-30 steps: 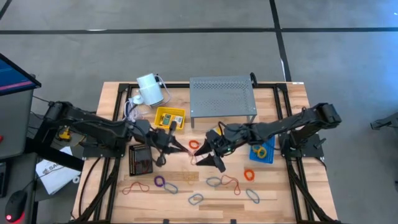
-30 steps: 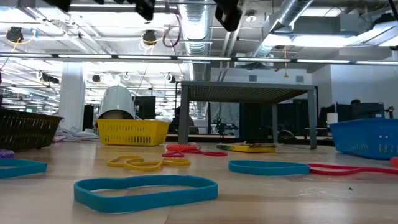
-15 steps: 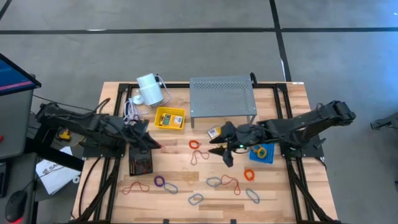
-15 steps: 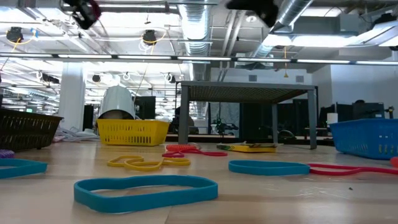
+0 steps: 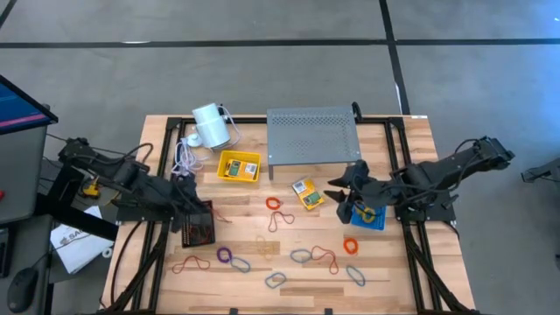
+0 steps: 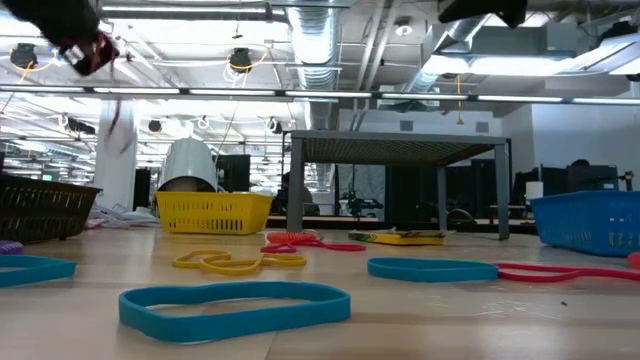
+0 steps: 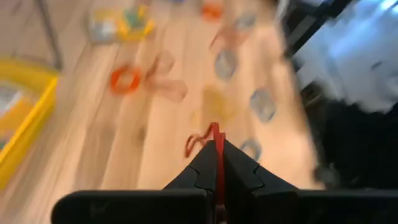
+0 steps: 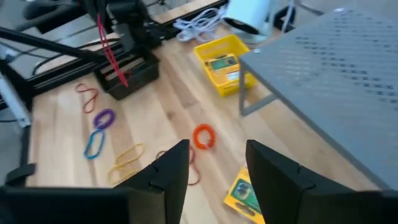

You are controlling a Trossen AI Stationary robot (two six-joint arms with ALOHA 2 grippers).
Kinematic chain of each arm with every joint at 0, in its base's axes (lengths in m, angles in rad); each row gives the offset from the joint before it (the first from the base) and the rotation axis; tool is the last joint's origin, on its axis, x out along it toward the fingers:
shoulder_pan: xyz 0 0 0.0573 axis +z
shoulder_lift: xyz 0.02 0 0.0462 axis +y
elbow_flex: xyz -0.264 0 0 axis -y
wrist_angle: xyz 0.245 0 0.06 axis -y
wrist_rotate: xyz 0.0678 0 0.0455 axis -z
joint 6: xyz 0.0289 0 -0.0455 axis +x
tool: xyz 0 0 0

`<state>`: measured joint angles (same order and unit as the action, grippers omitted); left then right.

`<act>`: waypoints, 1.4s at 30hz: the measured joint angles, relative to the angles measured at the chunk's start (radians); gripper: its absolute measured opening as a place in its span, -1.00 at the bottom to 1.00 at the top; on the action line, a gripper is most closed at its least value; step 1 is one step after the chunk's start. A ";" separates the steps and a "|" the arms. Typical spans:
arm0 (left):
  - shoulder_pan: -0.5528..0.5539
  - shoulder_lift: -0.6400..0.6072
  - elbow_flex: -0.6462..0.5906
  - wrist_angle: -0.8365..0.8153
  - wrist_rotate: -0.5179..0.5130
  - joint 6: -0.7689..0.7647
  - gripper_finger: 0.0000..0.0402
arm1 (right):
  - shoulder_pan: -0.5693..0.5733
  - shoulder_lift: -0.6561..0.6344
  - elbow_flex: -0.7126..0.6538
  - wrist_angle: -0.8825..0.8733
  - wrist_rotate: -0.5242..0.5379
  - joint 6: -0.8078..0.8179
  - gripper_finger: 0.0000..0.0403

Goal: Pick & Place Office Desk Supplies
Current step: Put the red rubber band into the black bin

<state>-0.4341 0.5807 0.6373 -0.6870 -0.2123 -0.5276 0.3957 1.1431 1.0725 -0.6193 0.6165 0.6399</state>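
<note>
Crayon box (image 5: 238,166) lies in yellow basket (image 5: 222,173).

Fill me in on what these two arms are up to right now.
They are sorting desk supplies on a wooden table. The left gripper is shut on a red rubber band and holds it above the dark basket at the table's left side. The right gripper has its fingers apart and holds nothing; it sits by the blue bin, near a crayon box lying on the wood. Many more bands are scattered along the near edge.
</note>
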 joint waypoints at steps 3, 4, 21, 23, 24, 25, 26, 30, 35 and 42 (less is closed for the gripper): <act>0.000 0.015 0.000 -0.086 0.014 -0.032 -1.00 | 0.016 0.007 0.000 -0.006 0.013 0.008 -0.26; 0.001 0.019 0.000 -0.109 0.027 -0.039 -1.00 | 0.019 0.013 0.000 -0.008 0.013 0.008 -0.26; 0.001 0.032 0.013 -0.224 0.169 -0.062 -1.00 | 0.037 0.053 -0.001 -0.105 0.016 0.095 -0.31; 0.001 0.032 0.037 -0.243 0.172 -0.061 -1.00 | 0.042 0.053 -0.001 -0.106 0.018 0.095 -0.32; 0.001 0.032 0.051 -0.262 0.181 -0.060 -1.00 | 0.044 0.053 -0.001 -0.106 0.020 0.095 -0.32; 0.001 0.032 0.067 -0.283 0.193 -0.059 -1.00 | 0.045 0.053 -0.001 -0.106 0.024 0.096 -0.33; 0.001 0.032 0.086 -0.308 0.204 -0.058 -1.00 | 0.049 0.053 -0.001 -0.107 0.031 0.097 -0.33; 0.001 0.032 0.160 -0.388 0.211 -0.084 -1.00 | 0.057 0.053 -0.001 -0.107 0.039 0.097 -0.34; 0.001 0.041 0.174 -0.406 0.211 -0.111 -1.00 | 0.058 0.053 -0.001 -0.109 0.039 0.097 -0.34; 0.001 0.135 0.117 -0.429 0.152 -0.168 -1.00 | 0.070 0.053 -0.001 -0.109 0.042 0.121 -0.34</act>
<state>-0.4332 0.7161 0.7541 -1.1156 -0.0607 -0.6954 0.4660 1.1959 1.0714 -0.7284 0.6585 0.7605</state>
